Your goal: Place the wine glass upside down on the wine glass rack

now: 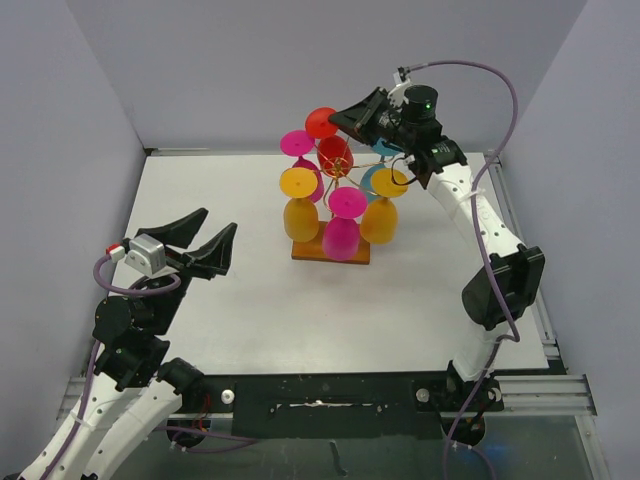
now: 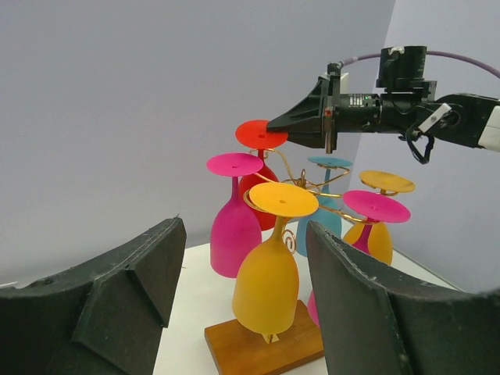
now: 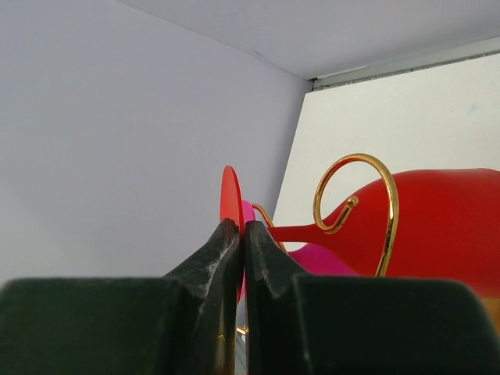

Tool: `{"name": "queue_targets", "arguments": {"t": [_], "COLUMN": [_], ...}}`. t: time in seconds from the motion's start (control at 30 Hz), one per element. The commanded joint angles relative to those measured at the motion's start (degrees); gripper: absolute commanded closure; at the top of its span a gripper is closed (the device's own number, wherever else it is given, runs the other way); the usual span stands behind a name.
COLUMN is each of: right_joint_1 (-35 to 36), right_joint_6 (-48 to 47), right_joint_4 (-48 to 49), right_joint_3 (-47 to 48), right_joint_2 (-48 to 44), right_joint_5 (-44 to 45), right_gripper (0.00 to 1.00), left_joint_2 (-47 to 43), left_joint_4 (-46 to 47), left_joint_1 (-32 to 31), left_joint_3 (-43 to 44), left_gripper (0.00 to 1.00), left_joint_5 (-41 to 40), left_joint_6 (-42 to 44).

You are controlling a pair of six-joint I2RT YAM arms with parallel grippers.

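The red wine glass (image 1: pixel 335 157) is upside down at the back top of the wine glass rack (image 1: pixel 331 252), a gold wire stand on a brown wooden base. My right gripper (image 1: pixel 345 118) is shut on the rim of the glass's flat red foot (image 3: pixel 230 195). In the right wrist view the red stem runs past a gold spiral arm (image 3: pixel 355 203); whether it rests in the curl I cannot tell. The foot (image 2: pixel 260 134) sits just above the wire. My left gripper (image 1: pixel 215 226) is open and empty, well left of the rack.
Several other glasses hang upside down on the rack: pink (image 1: pixel 298 143), orange (image 1: pixel 300 215), magenta (image 1: pixel 342 235), yellow (image 1: pixel 380 218) and teal (image 2: pixel 322 219). Grey walls close in the white table (image 1: pixel 220 300) at the back and sides.
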Motion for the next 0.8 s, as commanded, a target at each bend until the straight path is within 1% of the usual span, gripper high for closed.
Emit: {"name": "queue_targets", "arguments": {"t": [0.0, 0.27, 0.53, 0.77], "right_joint_1": [-0.8, -1.1, -1.7, -2.4], "right_joint_6": [-0.1, 0.0, -1.6, -3.9], "right_joint_4": [2.1, 1.9, 0.7, 0.5], "right_joint_3": [-0.5, -3.2, -4.6, -3.1], "right_joint_2": [-4.2, -6.2, -8.1, -7.7], "right_joint_5": [2.5, 4.5, 8.7, 10.2], "right_gripper": [1.0, 1.0, 1.0, 1.0], "left_joint_2": [0.0, -0.1, -0.3, -0.4], "left_joint_4": [2.4, 2.5, 2.5, 2.6], "left_joint_1": [-0.2, -0.2, -0.2, -0.2], "left_joint_3": [0.7, 0.7, 0.7, -0.6], "left_gripper": [0.38, 0.38, 0.38, 0.38], "left_joint_5": [-0.7, -0.9, -1.0, -1.1], "left_joint_6": [-0.4, -0.5, -0.5, -0.6]}}
